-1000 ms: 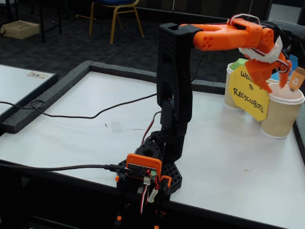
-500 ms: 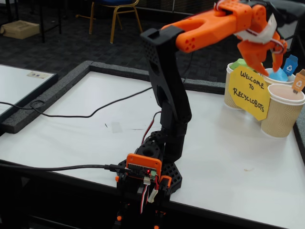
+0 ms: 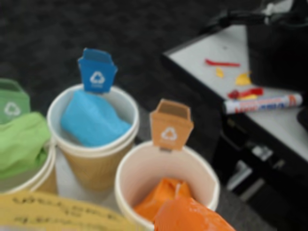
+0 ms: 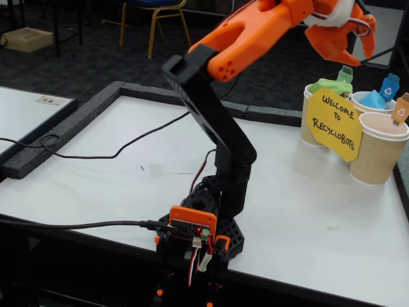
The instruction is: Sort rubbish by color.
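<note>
Risk – orange two-finger gripper [image 4: 359,50], raised above the ribbed tan paper cups [image 4: 379,153], could clip a tag or topple one if swung low | place – crumpled orange paper lump [image 3: 161,199] lies in the orange-tagged cup, below the gripper | jaws – spread, holding nothing

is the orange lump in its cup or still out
In. The wrist view shows the orange lump lying inside the cup with the orange tag.
</note>
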Robot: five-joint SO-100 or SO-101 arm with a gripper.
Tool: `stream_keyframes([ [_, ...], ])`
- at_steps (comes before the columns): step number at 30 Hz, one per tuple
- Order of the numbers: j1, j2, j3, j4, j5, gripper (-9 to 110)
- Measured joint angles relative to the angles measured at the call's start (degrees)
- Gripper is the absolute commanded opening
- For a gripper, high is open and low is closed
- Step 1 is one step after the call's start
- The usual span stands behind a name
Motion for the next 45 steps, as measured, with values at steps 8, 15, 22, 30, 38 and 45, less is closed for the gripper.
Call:
stream_keyframes([
  [8,-3.3,1.4,0.0,8.5,-1.1,0],
  [15,-6.7,1.5,0.0,13.4,-2.0,0],
  [22,-7.4,1.5,0.0,13.8,-2.9,0],
  [30,-7.6,1.5,-3.2,13.8,-3.0,0],
  [38,-7.7,1.6,-8.1,13.4,-3.0,0],
  [45,-4.4,1.6,-8.1,14.2,-3.1,0],
])
